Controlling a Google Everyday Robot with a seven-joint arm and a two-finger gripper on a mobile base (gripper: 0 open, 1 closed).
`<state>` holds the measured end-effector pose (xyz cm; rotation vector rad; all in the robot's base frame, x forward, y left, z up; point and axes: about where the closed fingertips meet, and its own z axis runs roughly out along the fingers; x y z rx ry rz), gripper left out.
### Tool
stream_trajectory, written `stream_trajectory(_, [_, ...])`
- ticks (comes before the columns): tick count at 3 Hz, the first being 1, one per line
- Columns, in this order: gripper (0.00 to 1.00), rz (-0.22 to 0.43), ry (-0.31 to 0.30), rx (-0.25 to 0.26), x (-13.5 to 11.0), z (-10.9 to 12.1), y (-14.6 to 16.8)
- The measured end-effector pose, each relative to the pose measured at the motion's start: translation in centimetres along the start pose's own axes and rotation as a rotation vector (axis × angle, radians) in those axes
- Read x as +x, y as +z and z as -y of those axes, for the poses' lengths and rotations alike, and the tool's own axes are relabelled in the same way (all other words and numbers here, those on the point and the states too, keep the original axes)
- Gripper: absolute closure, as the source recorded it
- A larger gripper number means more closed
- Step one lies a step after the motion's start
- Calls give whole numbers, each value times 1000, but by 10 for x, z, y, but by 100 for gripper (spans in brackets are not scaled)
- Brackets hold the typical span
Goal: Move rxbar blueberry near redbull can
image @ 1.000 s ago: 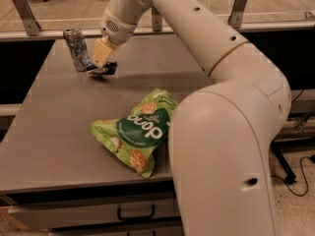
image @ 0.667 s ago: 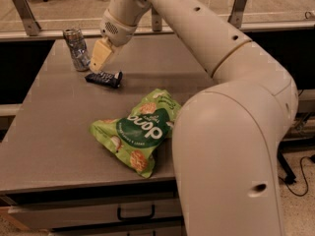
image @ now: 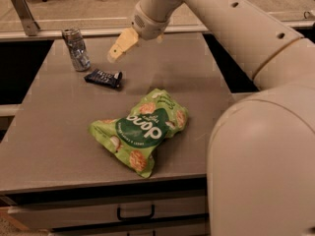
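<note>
1. Since a second ago, my gripper (image: 118, 48) has let go of the rxbar blueberry (image: 103, 77) and drawn up and off to the right of it. Over the last stretch the bar has kept its spot on the table.
2. At the far left, the redbull can (image: 77, 50) stands upright on the grey table (image: 44, 132), close to its far left corner.
3. Just to the right of the can and a little nearer, the rxbar blueberry lies flat on the tabletop. Its long side runs roughly left to right. It sits close beside the can, with a narrow strip of table showing between them.
4. A little right of the bar and farther back, my gripper hangs above the table, clear of both bar and can. It has hold of nothing. It is spread fully open.
5. Toward the middle of the table and nearer, the green chip bag (image: 140, 129) lies crumpled on its side, well apart from the bar. Below the table's near edge, under the bag, a drawer front shows a dark handle (image: 135, 213).
6. On the right, my pale arm (image: 221, 18) reaches in from the near side toward the gripper. My bulky shoulder housing (image: 261, 171) fills the near right corner and covers that part of the table.
</note>
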<state>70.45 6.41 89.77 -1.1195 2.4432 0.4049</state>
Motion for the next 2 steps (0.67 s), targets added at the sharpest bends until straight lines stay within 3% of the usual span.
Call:
stream_trajectory(1, [0,105,116,141,16,59,-51])
stream_trajectory(2, [0,117,122,147,15,63,-52])
